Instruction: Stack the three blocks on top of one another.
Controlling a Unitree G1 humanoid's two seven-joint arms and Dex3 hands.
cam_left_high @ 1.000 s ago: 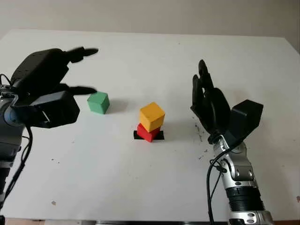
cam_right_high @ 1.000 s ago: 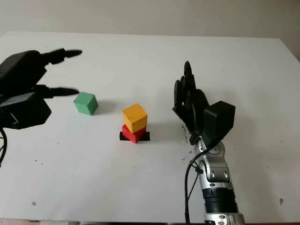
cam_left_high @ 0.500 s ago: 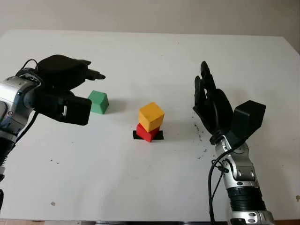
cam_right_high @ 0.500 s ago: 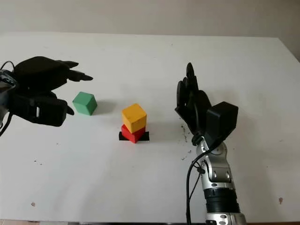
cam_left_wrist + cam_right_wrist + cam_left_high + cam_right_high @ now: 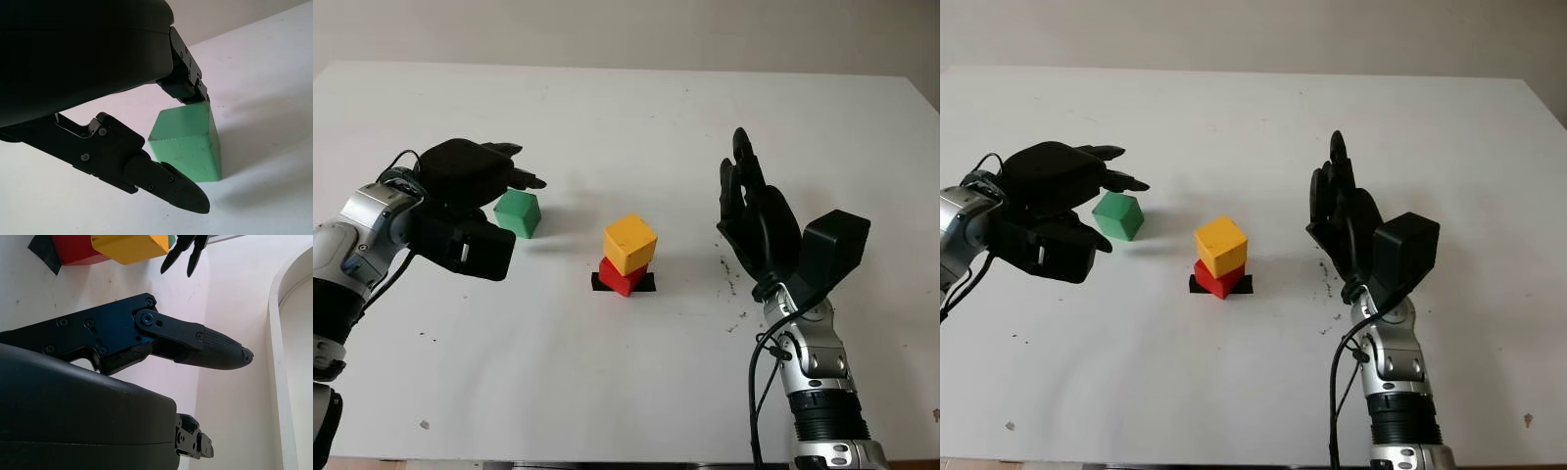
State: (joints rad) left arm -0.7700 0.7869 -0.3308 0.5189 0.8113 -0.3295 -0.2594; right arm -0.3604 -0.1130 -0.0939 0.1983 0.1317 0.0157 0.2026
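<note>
A green block lies on the white table, left of the stack. My left hand is open and low around it. In the left wrist view the green block sits between an upper finger, which reaches its top corner, and the thumb in front of it. The yellow block sits skewed on the red block, which stands on a black tape mark. My right hand is held upright and open, well to the right of the stack.
Small dark specks mark the table beside the right hand. The table's far edge runs across the back. A wide bare stretch of table lies in front of the stack.
My left hand has come down and moved right, from above and left of the green block to around it. The right hand and the stack have stayed put.
</note>
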